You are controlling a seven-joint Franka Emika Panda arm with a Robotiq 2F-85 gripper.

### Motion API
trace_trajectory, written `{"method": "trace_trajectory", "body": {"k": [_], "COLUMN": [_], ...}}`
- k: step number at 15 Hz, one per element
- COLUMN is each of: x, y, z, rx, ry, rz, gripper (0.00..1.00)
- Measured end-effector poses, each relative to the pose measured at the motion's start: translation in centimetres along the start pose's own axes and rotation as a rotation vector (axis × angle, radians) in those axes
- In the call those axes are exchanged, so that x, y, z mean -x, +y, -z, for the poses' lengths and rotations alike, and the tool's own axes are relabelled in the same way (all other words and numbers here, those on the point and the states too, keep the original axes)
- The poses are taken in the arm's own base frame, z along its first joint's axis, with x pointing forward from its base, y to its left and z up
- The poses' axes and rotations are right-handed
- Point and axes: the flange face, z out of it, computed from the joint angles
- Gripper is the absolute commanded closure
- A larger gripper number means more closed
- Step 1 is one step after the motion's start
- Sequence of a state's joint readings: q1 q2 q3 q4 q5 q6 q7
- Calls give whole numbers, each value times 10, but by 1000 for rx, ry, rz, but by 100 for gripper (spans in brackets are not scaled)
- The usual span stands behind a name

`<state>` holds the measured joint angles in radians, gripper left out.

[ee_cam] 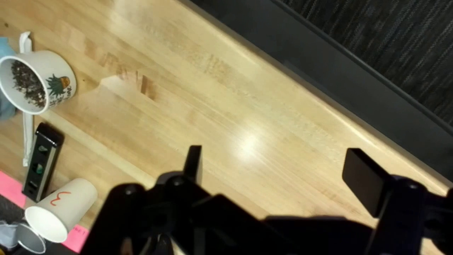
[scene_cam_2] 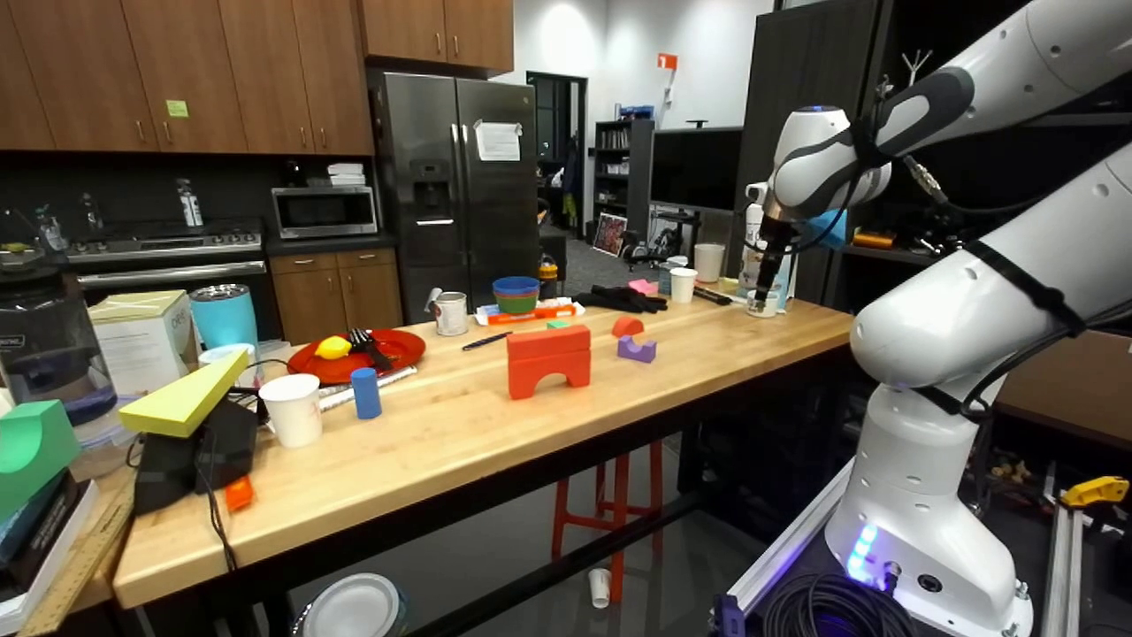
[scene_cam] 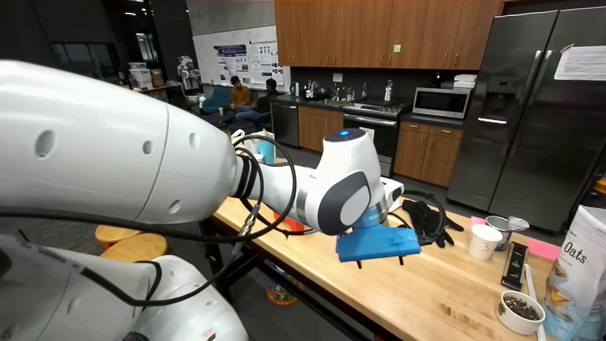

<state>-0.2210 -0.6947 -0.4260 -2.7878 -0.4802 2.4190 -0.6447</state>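
Hovering over the surface (ee_cam: 212, 102), pincer (ee_cam: 274, 166) is spread wide, nothing gripped; cup marked 3 (ee_cam: 65, 207) is set near the level (ee_cam: 42, 163). Approach should be centred before lowering, so nothing's bumped.

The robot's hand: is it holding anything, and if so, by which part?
Nothing is held: in the wrist view the hand stands wide open, with wooden tabletop showing between its fingers.

Brn cabs (scene_cam: 362, 33) hang nr dk fridge (scene_cam: 532, 123).
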Motion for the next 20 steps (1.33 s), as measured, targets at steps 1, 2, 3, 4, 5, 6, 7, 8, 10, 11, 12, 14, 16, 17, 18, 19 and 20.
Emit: {"method": "trace_trajectory", "body": {"k": [1,2,3,4,5,6,7,8,10,11,12,14,16,17,18,19,20], "x": [1,2,1,0,-1,-1,-1,-2,-8,-16,-26,-48,-68,-77,-85,-92,-99], "y": [6,8,10,10,9,9,9,8,8,9,10,13,11,7,3,-3,-9], "z": [-4,-7,-9,-10,-10,-10,-10,-10,-11,-9,-5,4,8,7,3,-4,-10], "rx": [4,5,5,4,4,4,4,-2,-5,8,25,56,62,50,30,3,-26], "ry": [13,16,14,13,13,13,13,17,52,82,112,158,202,221,236,246,252], "rz": [18,27,33,36,38,39,39,32,20,31,56,119,168,190,212,232,249], "gripper": [0,0,0,0,0,0,0,0,0,0,0,0,0,0,0,0,0]}}
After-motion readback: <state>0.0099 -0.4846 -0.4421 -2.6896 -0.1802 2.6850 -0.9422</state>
